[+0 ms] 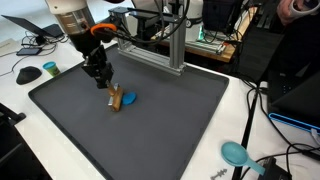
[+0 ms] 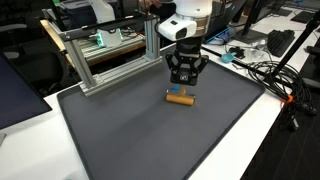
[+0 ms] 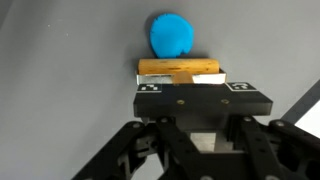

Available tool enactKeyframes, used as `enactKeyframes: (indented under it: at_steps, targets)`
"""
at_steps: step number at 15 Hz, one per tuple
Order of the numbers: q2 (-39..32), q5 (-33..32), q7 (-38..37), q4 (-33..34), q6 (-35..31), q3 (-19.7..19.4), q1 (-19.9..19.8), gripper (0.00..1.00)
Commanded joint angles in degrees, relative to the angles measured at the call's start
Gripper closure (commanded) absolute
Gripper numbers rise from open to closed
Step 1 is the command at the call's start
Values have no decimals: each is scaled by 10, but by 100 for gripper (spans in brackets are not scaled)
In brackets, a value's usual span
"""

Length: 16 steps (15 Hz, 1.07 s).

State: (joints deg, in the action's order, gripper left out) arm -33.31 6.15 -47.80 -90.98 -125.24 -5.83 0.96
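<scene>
From my end the gripper (image 1: 109, 92) sits low over the dark mat (image 1: 180, 120), jaws closed only partway around the wooden roller (image 3: 180, 68). That roller rests on the mat near its middle, with a blue round thing (image 3: 172, 35) touching its far side in the wrist view.

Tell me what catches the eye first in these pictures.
The gripper stands over the middle of a dark grey mat, its jaws partway closed on a small wooden roller. Right beside the roller, in the wrist view, lies a bright blue round piece. An aluminium frame stands along the mat's far edge.
</scene>
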Motion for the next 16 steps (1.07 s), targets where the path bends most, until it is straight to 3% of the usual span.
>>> enactKeyframes:
  at_steps: [1,8,16]
  targets:
    - [-34,-6,8,11,-13,-3,1,78]
    - [36,1,87,-26,11,0,-17,78]
    - [118,-9,238,-93,34,13,-9,78]
